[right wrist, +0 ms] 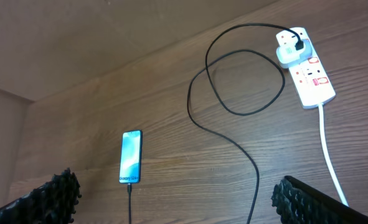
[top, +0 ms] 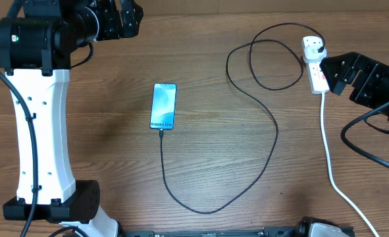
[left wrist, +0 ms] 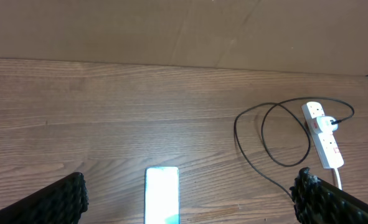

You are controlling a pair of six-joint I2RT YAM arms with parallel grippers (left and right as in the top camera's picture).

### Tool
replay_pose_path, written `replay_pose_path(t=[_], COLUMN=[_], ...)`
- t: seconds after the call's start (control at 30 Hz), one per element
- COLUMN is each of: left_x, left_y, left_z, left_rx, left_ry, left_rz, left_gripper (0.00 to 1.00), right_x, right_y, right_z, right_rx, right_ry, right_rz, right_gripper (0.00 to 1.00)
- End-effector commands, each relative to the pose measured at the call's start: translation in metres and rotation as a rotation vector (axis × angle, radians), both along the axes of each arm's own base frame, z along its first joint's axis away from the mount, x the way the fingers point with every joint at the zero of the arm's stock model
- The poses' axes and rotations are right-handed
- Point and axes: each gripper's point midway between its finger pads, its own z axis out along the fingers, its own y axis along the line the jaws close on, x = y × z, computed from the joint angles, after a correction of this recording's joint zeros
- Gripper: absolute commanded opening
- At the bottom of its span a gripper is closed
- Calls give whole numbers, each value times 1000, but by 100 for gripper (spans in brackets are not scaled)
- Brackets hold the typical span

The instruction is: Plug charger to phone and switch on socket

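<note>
Charger (top: 162, 158) cable loops across lower centre of the overhead, tip in the bottom edge of the phone (top: 163, 105), mid frame. Its plug sits in the socket's (top: 318, 74) middle outlet, upper right. Left gripper (left wrist: 190, 186) and right gripper (right wrist: 176, 186) spread wide, holding nothing.

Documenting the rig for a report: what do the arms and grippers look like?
Left arm: a long white link with small holes, black joint housings, a black cable alongside. Right arm: blocky black parts, trailing black cables. Fingers: black, ribbed texture.
</note>
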Motion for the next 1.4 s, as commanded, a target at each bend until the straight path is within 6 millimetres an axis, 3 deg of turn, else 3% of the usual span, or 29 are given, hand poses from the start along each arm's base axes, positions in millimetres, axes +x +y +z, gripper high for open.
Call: replay_pose_path(t=[0.0, 0.2, 0.5, 0.6, 0.7, 0.93, 1.0, 1.13, 1.37], left_x=[4, 4, 4, 4, 4, 4, 4, 4, 4], left_y=[3, 3, 3, 3, 3, 3, 3, 3, 3], left_z=[-6, -5, -5, -6, -5, -5, -6, -5, -6], left_rx=[-6, -6, -6, -6, -6, -6, -6, -6, -6], left_ry=[15, 15, 15, 15, 15, 15, 15, 15, 15], left_rz=[18, 18, 18, 18, 17, 18, 18, 18, 18], left_gripper=[100, 100, 100, 100, 100, 100, 100, 100, 100], right_x=[-6, -23, -90, -99, -94, -53, -43, -37, -45], right_y=[4, 4, 17, 12, 7, 14, 20, 26, 34], right_z=[3, 10, 41, 46, 45, 9, -14, -49, -108], right_rx=[2, -21, -143, -205, -256, -289, -287, -281, -270], right_ry=[-4, -27, -203, -261, -332, -577, -666, -782, -952], right_rz=[11, 3, 65, 38, 14, 29, 44, 52, 53], right_gripper=[100, 100, 100, 100, 100, 100, 100, 100, 100])
